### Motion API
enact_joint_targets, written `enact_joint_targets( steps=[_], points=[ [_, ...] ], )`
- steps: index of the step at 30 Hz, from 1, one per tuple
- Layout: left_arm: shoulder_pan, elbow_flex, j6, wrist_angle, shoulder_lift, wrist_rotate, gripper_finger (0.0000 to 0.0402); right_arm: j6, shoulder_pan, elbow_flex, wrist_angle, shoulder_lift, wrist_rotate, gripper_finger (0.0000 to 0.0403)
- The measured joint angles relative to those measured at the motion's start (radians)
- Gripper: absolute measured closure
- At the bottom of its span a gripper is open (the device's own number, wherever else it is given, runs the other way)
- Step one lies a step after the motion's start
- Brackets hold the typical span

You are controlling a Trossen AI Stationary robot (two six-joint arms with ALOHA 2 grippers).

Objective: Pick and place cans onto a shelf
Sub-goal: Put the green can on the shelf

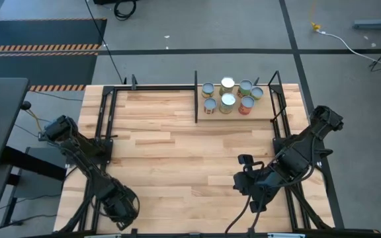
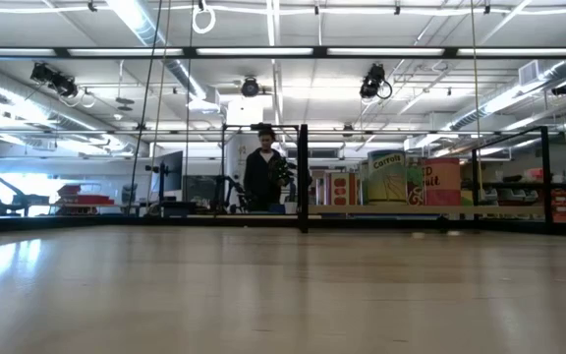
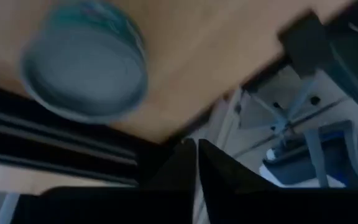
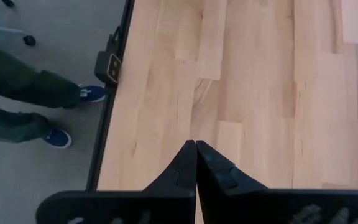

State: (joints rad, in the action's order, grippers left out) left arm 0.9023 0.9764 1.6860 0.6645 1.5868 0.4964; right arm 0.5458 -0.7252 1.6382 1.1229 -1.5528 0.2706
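Several cans [image 1: 227, 100] with pale-blue lids stand upright on the light-wood shelf [image 1: 264, 112] at the table's far right, between black uprights [image 1: 196, 99]. In the low view their green, tan and red-orange labels [image 2: 387, 179] show. One more can [image 3: 86, 59] with a pale-blue lid shows blurred in the left wrist view, on wood beside black bars; the high view does not show it. My left gripper [image 3: 196, 149] is shut and empty at the near left corner [image 1: 121, 210]. My right gripper [image 4: 195, 149] is shut and empty above the near right of the table [image 1: 242, 185].
Black frame rails run along the table's left [image 1: 104, 119] and right [image 1: 284, 122] sides. A person stands beyond the far edge [image 2: 263, 177]; a person's legs and shoes [image 4: 61, 137] show beside the table's edge in the right wrist view. Bare planks [image 1: 170, 152] lie between the arms.
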Motion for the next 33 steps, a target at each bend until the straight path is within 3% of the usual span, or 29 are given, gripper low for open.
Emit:
enact_joint_targets(
  steps=[7,15,20,28,33],
  points=[
    [0.001,-0.002,-0.146,0.188,0.037,-0.005,0.0397,0.010,0.017,0.000,0.003,0.000,0.002,0.0398],
    [-0.008,0.000,-0.299,0.188,0.135,-0.069,0.0398,0.039,0.017,0.000,0.002,0.000,0.002,0.0398],
    [-0.079,0.005,-0.413,0.171,0.163,-0.065,0.0399,0.064,0.017,0.000,0.001,0.000,-0.001,0.0398],
    [-0.280,0.138,-0.678,0.039,0.169,-0.429,0.0399,0.049,0.031,0.000,0.000,0.000,-0.002,0.0398],
    [-0.393,0.225,-0.852,-0.041,0.169,-0.515,0.0399,0.012,0.055,0.000,0.001,0.000,0.002,0.0397]
  ],
)
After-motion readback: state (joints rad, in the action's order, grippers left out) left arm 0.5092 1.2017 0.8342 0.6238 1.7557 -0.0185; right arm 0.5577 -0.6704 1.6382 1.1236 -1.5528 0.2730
